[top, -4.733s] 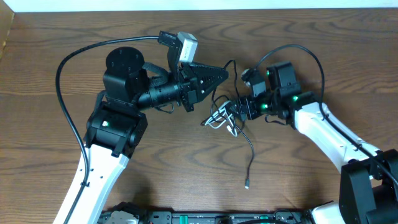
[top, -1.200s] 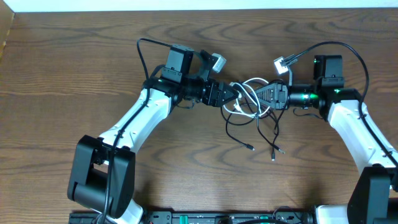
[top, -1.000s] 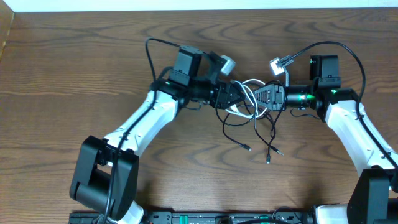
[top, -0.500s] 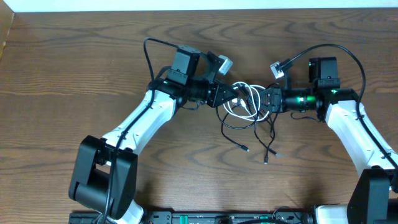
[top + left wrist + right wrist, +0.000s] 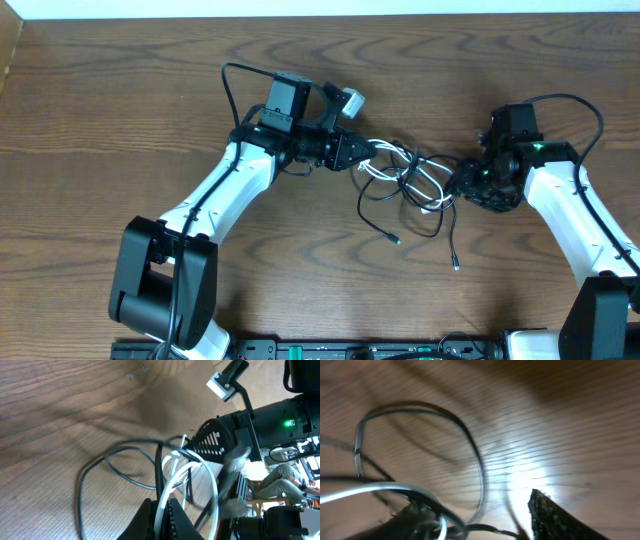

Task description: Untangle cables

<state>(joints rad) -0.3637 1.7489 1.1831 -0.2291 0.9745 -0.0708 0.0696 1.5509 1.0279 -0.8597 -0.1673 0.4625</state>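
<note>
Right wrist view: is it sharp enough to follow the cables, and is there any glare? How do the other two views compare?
Right wrist view: motion-blurred, the cables smeared, with a bright glare patch on the table. Left wrist view: the white cable is sharp near the left fingers, but the right fingers are blurred. Overhead view: even light, mostly sharp.
</note>
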